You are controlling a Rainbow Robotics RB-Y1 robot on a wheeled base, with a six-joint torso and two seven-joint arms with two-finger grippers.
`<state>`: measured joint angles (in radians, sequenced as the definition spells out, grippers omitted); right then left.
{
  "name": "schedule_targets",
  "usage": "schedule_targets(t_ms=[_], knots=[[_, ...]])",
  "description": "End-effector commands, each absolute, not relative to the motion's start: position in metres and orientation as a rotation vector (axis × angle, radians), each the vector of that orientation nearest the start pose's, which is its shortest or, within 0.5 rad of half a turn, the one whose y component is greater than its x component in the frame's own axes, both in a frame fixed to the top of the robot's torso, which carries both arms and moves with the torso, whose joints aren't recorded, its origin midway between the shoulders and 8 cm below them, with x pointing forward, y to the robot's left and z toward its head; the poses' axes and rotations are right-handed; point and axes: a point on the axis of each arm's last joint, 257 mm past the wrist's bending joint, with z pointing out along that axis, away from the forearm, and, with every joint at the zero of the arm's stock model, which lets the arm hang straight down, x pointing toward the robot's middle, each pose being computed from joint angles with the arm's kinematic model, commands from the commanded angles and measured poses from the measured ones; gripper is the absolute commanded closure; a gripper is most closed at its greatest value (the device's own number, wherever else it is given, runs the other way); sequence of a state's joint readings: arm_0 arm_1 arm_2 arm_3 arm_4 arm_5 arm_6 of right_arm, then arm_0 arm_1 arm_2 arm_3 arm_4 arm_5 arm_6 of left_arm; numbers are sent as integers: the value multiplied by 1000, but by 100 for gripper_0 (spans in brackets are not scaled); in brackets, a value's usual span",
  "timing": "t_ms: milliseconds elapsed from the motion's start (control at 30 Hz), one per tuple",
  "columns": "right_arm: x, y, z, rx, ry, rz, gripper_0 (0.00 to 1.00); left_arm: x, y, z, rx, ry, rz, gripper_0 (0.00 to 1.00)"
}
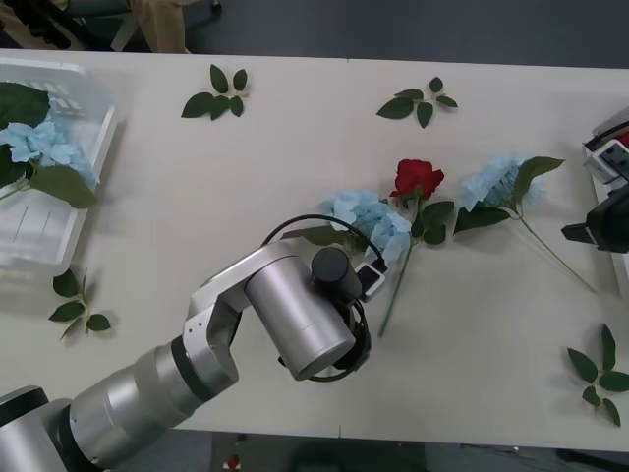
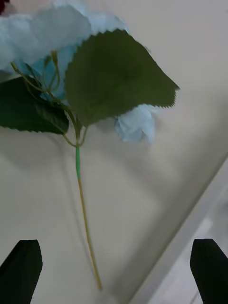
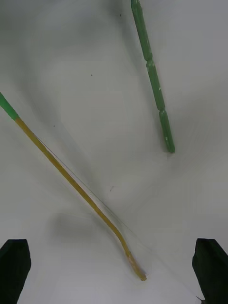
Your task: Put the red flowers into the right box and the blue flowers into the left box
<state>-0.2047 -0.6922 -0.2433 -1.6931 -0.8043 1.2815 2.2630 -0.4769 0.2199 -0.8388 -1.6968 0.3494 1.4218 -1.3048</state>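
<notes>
Blue flower [image 2: 61,61] flat on the table [image 2: 142,190], open hand [image 2: 114,270] above.

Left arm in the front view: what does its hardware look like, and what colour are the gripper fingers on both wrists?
The left arm is built of smooth silver-grey cylindrical segments with dark joint bands, a black round cap and a black cable looping around the wrist. The left gripper has black fingers with blunt angled tips. The right gripper has matching black fingers; in the front view its housing looks dark.

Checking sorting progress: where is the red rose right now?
In the front view the red rose lies on the table, right of centre, between two blue flowers, its stem running down beside the left gripper.
</notes>
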Motion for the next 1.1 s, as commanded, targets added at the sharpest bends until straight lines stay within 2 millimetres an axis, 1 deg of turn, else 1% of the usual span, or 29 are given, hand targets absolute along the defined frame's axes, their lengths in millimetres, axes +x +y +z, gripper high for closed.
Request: schedule_targets(t_ms=[33, 67, 200, 367, 433, 500, 567, 633, 700, 800, 833, 867, 900, 933, 967, 1033, 1067, 1100], knots=[[508, -375, -214, -837, 2231, -167, 8, 375, -39, -367, 1042, 2508, -114, 0], [510, -368, -216, -845, 2231, -155, 8, 377, -40, -372, 1048, 2505, -107, 0], [516, -345, -227, -851, 2235, -131, 8, 383, -39, -381, 1084, 2490, -44, 0], [521, -333, -240, -869, 2253, -157, 8, 388, -41, -386, 1109, 2476, 14, 0], [523, -327, -250, -875, 2268, -146, 8, 391, -39, -386, 1118, 2466, 35, 1], [525, -324, -257, -874, 2273, -140, 8, 391, -38, -388, 1126, 2465, 41, 8], [528, -324, -263, -851, 2279, -134, 8, 391, -37, -388, 1137, 2461, 47, 18], [530, -325, -269, -826, 2291, -123, 8, 393, -36, -388, 1158, 2442, 71, 23], [530, -329, -273, -806, 2305, -124, 8, 394, -34, -389, 1182, 2415, 109, 30], [530, -334, -273, -780, 2314, -130, 8, 395, -32, -390, 1194, 2406, 131, 32], [530, -336, -274, -771, 2318, -132, 8, 395, -32, -390, 1198, 2403, 132, 34], [530, -339, -273, -753, 2323, -136, 8, 395, -31, -390, 1203, 2401, 136, 42], [530, -340, -273, -730, 2331, -132, 8, 394, -31, -391, 1207, 2400, 137, 47], [529, -341, -274, -717, 2337, -129, 8, 395, -30, -391, 1208, 2399, 141, 50], [530, -341, -275, -689, 2344, -121, 9, 395, -29, -391, 1209, 2398, 143, 61], [531, -342, -276, -660, 2349, -119, 9, 396, -28, -391, 1217, 2396, 149, 78], [532, -344, -278, -653, 2347, -122, 8, 396, -27, -391, 1217, 2397, 152, 84], [533, -344, -278, -649, 2345, -123, 8, 396, -27, -391, 1219, 2397, 153, 87]])
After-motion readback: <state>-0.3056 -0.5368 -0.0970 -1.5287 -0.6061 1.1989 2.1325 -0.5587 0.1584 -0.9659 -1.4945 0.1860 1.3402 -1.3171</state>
